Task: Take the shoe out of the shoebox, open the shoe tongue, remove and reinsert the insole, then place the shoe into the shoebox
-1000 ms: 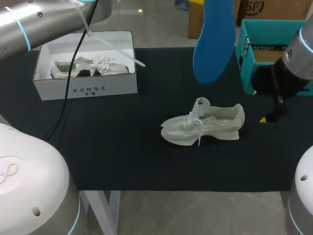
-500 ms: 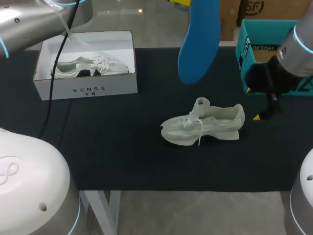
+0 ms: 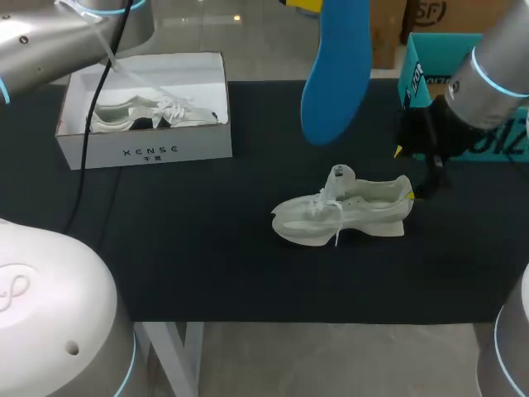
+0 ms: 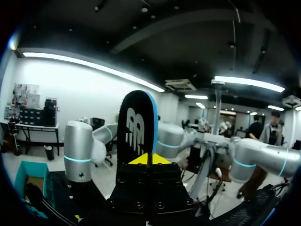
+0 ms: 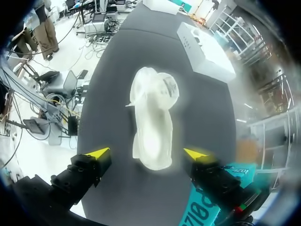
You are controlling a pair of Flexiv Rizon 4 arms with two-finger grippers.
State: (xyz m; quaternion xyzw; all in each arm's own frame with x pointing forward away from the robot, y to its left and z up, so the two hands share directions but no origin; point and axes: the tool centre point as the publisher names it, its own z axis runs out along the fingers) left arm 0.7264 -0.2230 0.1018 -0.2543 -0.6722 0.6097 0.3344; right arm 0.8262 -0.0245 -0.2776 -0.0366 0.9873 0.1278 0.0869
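Note:
A pale grey shoe (image 3: 343, 213) lies on its sole on the black table (image 3: 207, 248), toe to the left, tongue lifted. My right gripper (image 3: 405, 174) hangs open just above its heel. In the right wrist view the heel of the shoe (image 5: 151, 117) lies between the wide-apart yellow tips of that gripper (image 5: 147, 153), untouched by them. A blue insole (image 3: 336, 70) hangs upright high above the table. In the left wrist view my left gripper (image 4: 149, 159) is shut on the insole (image 4: 137, 127), whose dark printed face shows.
A white shoebox (image 3: 145, 141) stands at the back left with a second pale shoe (image 3: 136, 114) inside; it also shows as the white shoebox (image 5: 207, 47) beyond the shoe. A teal box (image 3: 430, 58) sits at the back right, behind my right arm.
My right gripper has moved left, from beside the teal box to just over the shoe's heel, still open. The insole shifted a little left and then held still.

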